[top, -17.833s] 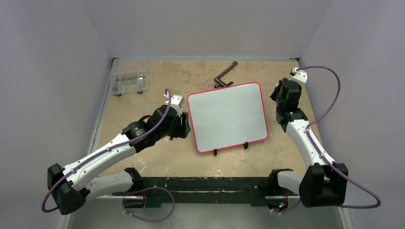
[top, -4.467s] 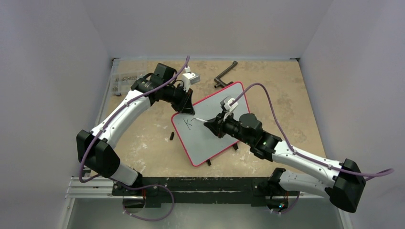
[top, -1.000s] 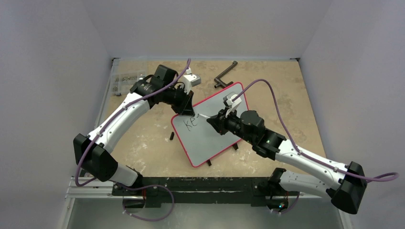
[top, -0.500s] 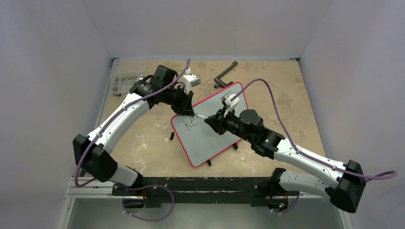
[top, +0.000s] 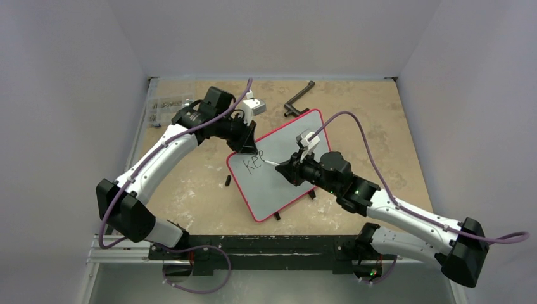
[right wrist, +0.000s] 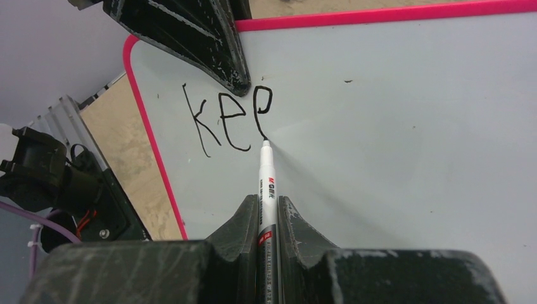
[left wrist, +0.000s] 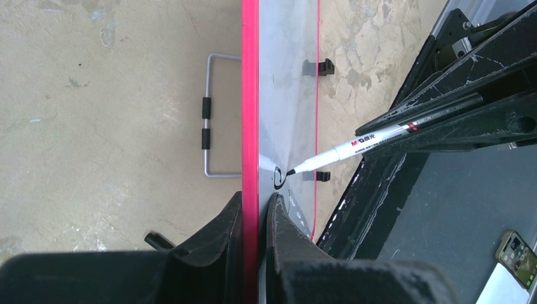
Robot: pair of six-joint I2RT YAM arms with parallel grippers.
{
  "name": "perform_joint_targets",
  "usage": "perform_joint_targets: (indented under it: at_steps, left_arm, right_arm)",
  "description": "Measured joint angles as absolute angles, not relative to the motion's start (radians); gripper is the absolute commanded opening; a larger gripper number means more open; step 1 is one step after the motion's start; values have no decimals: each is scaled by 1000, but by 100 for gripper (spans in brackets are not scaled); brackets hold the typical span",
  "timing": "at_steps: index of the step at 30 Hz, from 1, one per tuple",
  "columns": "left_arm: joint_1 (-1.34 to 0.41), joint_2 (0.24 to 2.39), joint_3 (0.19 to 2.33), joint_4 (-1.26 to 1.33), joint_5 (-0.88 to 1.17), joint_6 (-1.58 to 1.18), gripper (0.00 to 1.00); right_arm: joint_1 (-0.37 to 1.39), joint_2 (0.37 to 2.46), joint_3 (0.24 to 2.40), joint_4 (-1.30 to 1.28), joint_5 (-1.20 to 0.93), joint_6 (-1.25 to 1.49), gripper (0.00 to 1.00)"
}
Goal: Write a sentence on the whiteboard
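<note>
The whiteboard, pale grey with a red rim, sits turned at an angle mid-table. My left gripper is shut on its upper-left rim, one finger on each side of the edge. My right gripper is shut on a white marker whose black tip touches the board surface. Of the sentence, black letters reading "kep" stand near the board's top-left corner; the tip rests at the foot of the last letter. From above, the marker points left from the right gripper.
A black crank-shaped tool lies behind the board. A clear plastic box sits at the back left. A small black cap lies left of the board. A wire stand pokes out from under the board.
A third letter has appeared after "KE" in the last second, and the right gripper has drifted slightly down the board. Much earlier the board lay blank with both grippers off it.
</note>
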State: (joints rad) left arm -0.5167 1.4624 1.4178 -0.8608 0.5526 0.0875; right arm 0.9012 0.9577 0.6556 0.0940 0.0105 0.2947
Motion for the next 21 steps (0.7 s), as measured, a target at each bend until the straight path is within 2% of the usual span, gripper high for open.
perform_joint_targets:
  at_steps: [10, 21]
  left_arm:
    - [-520, 1454, 1415, -862, 553, 86, 0]
    - [-521, 1451, 1413, -862, 553, 86, 0]
  right_arm:
    - [900, 922, 684, 7, 64, 281, 0]
    - [896, 925, 751, 25, 106, 279, 0]
